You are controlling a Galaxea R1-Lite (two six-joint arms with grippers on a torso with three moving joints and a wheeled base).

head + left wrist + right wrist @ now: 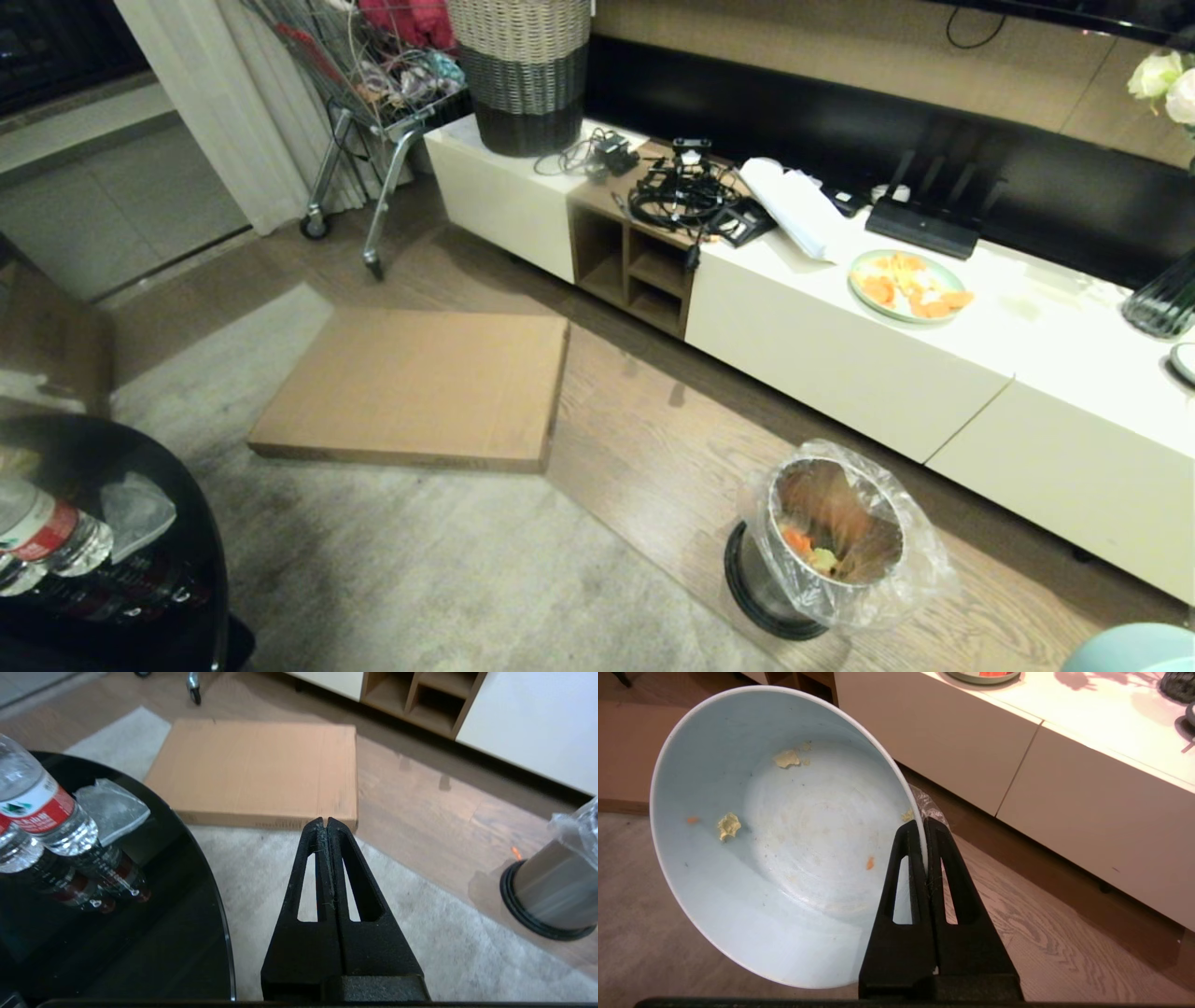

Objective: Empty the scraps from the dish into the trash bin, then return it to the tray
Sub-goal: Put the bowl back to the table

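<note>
Two plastic water bottles (44, 816) with red-and-white labels stand on a round black glass surface (154, 933) at the robot's left, beside a crumpled clear wrapper (112, 807); the label print is too small to read, though a small dark green mark seems to sit on the white band. The floor is wood planking partly covered by a pale grey rug (401, 560), with a flat cardboard box (420, 387) lying across the rug's edge. Along the wall runs a long low white cabinet (840, 355) with open wooden cubbies, carrying a woven grey-and-cream basket (525, 70), a tangle of black cables (686, 196), a black router (924, 229) and a pale-green plate (906, 285) of orange pieces. A wire cart (373, 84) stands by the curtain. The trash bin (826, 546), steel with a clear liner, stands on the floor before the cabinet, with orange and yellowish scraps (810, 551) inside. The right gripper (926, 828) is clamped on the rim of the dish (784, 844), held tilted above the floor, a few bits stuck inside. The left gripper (326, 823) has its fingers pressed together, holding nothing, over the rug.
</note>
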